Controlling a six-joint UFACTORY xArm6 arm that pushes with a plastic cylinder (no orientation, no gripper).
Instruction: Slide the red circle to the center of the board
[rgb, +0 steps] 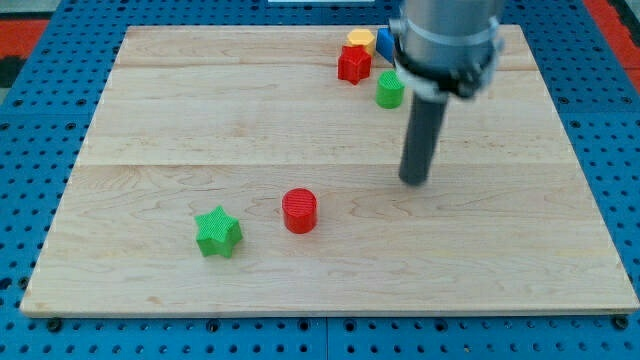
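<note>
The red circle (299, 210) lies on the wooden board (150, 120), below and left of the board's middle. My tip (414, 181) rests on the board to the right of the red circle and a little higher, well apart from it. A green star (218, 232) lies to the left of the red circle, near the view's bottom left.
Near the view's top edge sits a cluster: a red star-like block (354, 64), a yellow block (361, 40), a blue block (385, 44) partly hidden by the arm, and a green circle (390, 89). The arm's body (445, 40) covers the top right area.
</note>
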